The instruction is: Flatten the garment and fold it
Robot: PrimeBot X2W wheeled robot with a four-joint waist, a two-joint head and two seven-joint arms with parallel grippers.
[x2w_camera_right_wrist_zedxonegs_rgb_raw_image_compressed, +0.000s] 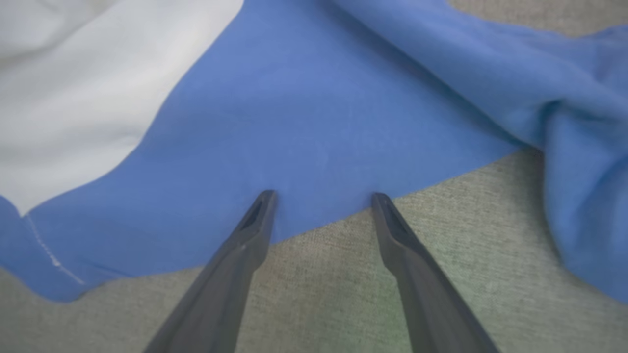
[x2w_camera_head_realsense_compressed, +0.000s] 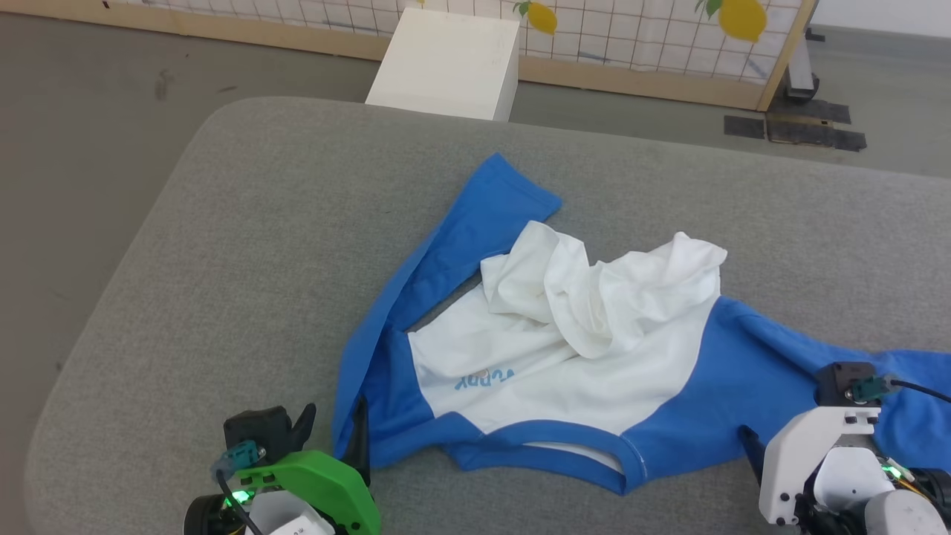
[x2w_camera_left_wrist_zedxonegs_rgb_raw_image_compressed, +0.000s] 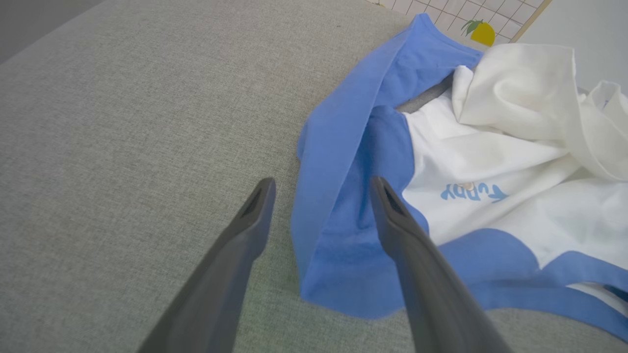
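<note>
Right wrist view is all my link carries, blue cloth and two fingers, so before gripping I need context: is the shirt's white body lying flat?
Observer: No, the head view shows the garment with its white body bunched in a crumpled heap at its middle.
Operator: And the left gripper?
Observer: The left gripper is open, one finger over the grey surface, the other over the blue shoulder edge.
</note>
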